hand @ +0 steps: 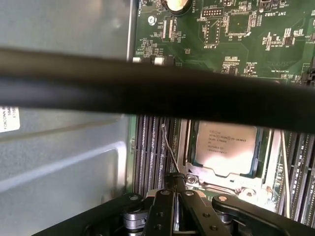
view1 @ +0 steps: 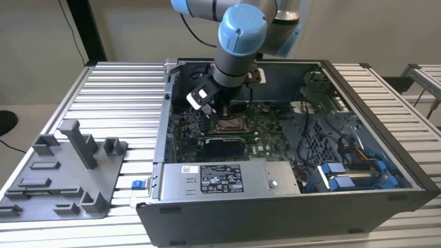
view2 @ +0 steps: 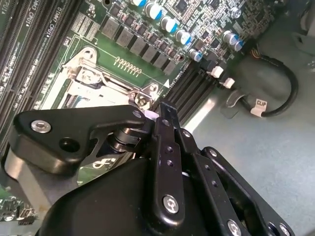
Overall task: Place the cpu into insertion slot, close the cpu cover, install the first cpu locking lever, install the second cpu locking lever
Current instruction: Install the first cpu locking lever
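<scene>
The cpu [hand: 226,147], silvery-grey on top, lies flat in the insertion slot [view1: 232,123] on the green board. The cpu cover [hand: 199,171], a silvery frame, lies down around it, with the chip showing through its window. One thin wire locking lever [hand: 169,150] rises slanted beside the socket, and its lower end meets my fingertips. A second thin lever [hand: 284,169] runs along the socket's other side. My gripper [hand: 175,180] is shut at the socket's corner, also seen as the gripper [view2: 165,112] and the gripper [view1: 222,110]. I cannot tell whether it pinches the lever.
The open computer case [view1: 289,206] stands on a slatted table. Inside are a grey labelled power-supply box [view1: 227,178], blue drive brackets [view1: 348,178] and black memory slots [hand: 150,152]. A black cable [hand: 157,91] crosses close to the first wrist camera. A grey fixture tray [view1: 62,170] lies on the exterior view's left.
</scene>
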